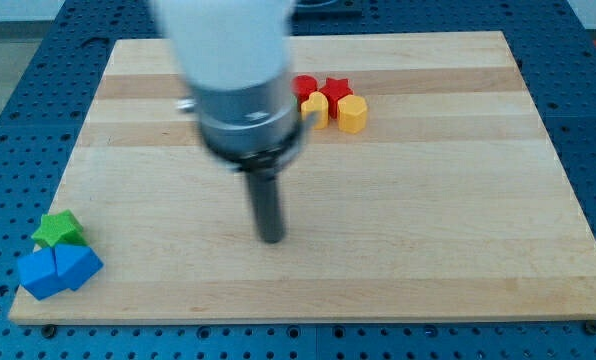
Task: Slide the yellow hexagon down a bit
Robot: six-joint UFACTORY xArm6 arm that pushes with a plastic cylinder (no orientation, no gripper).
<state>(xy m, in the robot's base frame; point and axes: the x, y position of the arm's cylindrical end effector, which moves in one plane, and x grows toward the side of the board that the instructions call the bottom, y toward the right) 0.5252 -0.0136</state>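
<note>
The yellow hexagon (352, 114) sits near the view's top centre of the wooden board (428, 200), at the right end of a small cluster. A second yellow block (316, 110), heart-like in shape, touches it on the left. A red star (337, 90) sits just above them, and a red block (306, 86) is to the left of the star, partly hidden by the arm. My tip (271, 238) rests on the board well below and to the left of the yellow hexagon, apart from every block.
A green star (58, 230) and two blue blocks (42, 274) (76, 264) sit together at the board's bottom-left corner. The arm's blurred white and grey body (233, 80) covers the top centre-left. A blue perforated table surrounds the board.
</note>
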